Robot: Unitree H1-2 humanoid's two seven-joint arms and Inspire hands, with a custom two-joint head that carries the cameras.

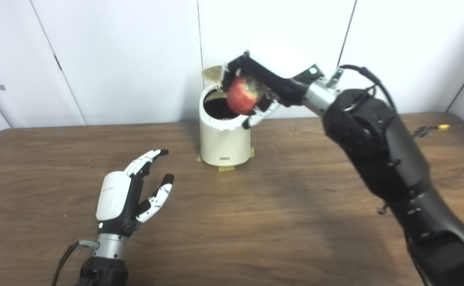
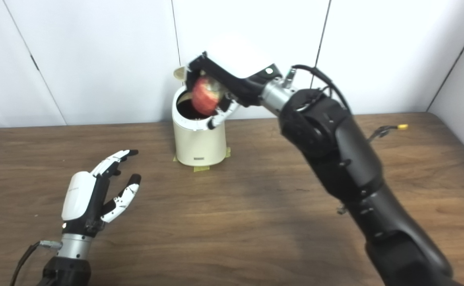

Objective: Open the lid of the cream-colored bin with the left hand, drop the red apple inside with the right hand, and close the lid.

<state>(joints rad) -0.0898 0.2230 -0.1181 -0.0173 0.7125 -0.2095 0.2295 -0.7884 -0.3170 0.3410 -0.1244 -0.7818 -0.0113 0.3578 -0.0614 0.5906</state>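
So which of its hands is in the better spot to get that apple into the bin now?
The right hand. It already holds the red apple just over the bin's open mouth, with the lid tipped back. The left hand sits open and low over the table, away from the bin.

Both head cameras look down and forward from close above the brown wooden table [image 1: 232,222], side by side; they share the tabletop, the white panelled wall [image 2: 96,59] and both arms.

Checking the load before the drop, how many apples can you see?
1. The red apple is held in the right hand over the open cream bin; any already inside would be hidden.
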